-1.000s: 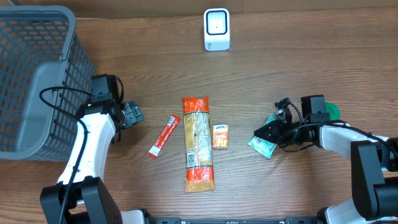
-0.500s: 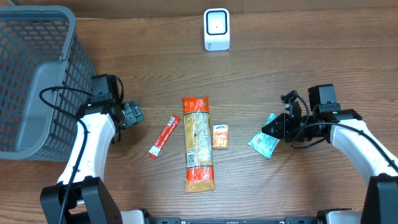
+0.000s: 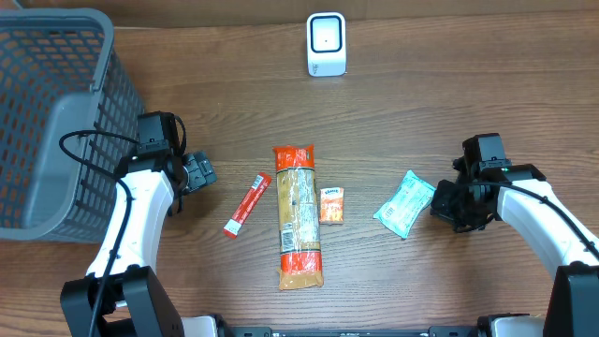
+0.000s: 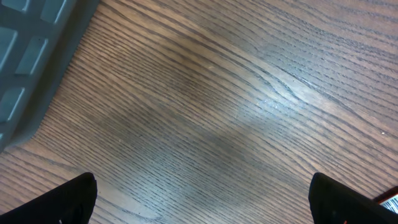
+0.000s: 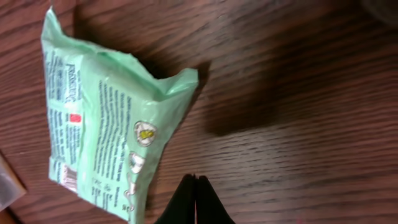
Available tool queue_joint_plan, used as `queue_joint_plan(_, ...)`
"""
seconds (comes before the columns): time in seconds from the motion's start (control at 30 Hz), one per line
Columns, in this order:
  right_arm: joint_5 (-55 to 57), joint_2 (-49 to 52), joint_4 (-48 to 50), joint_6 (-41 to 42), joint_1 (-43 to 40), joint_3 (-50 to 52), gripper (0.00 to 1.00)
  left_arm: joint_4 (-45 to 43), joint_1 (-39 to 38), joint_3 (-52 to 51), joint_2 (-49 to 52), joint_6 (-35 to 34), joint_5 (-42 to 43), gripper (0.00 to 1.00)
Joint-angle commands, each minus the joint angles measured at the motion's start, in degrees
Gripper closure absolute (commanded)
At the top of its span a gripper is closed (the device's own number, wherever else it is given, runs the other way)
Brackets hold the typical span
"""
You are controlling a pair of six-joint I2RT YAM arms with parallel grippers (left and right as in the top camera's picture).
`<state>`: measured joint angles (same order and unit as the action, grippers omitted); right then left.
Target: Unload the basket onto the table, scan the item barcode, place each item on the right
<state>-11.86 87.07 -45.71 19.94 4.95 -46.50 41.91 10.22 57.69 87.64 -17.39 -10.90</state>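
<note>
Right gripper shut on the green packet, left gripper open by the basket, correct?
No. The right gripper is shut but empty: in the right wrist view the green packet lies on the table beside it. The left gripper is open by the basket.

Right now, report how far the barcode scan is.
Done: nothing visibly; the green packet, pasta pack, red stick and orange sachet all lie far from the scanner. In hand: nothing; the right claw is shut, empty, beside the green packet; the left claw is open. Remaining: grasp, lift, scan.
</note>
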Motion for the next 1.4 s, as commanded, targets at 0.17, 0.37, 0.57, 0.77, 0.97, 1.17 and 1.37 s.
queue_joint_plan(0.17, 4.33, -0.28, 4.9, 1.36, -0.07, 1.36, 0.96, -0.2, -0.15, 1.07, -0.22, 0.5, 0.42, 0.0)
queue_joint_plan(0.37, 1.46, -0.28, 8.87, 3.82, 0.37, 3.61, 0.96, -0.2, -0.15, 1.07, -0.22, 0.5, 0.42, 0.0)
queue_joint_plan(0.57, -2.01, -0.28, 14.12, 4.09, 3.37, 5.27, 0.96, -0.2, -0.15, 1.07, -0.22, 0.5, 0.42, 0.0)
queue_joint_plan(0.77, -4.26, -0.28, 19.96, 3.82, 5.64, 5.25, 0.96, -0.2, -0.15, 1.07, -0.22, 0.5, 0.42, 0.0)
queue_joint_plan(0.97, -4.09, -0.63, 17.84, 2.29, 5.79, 2.67, 0.96, -0.17, -0.15, 1.07, -0.22, 0.5, 0.42, 0.0)
queue_joint_plan(1.17, -4.04, -2.84, 4.66, -0.5, 5.81, -4.37, 0.96, -0.2, -0.15, 1.07, -0.22, 0.5, 0.42, 0.0)
queue_joint_plan(1.37, -8.22, -3.04, -0.44, -5.07, 7.02, -4.98, 0.96, -0.2, -0.15, 1.07, -0.22, 0.5, 0.42, 0.0)
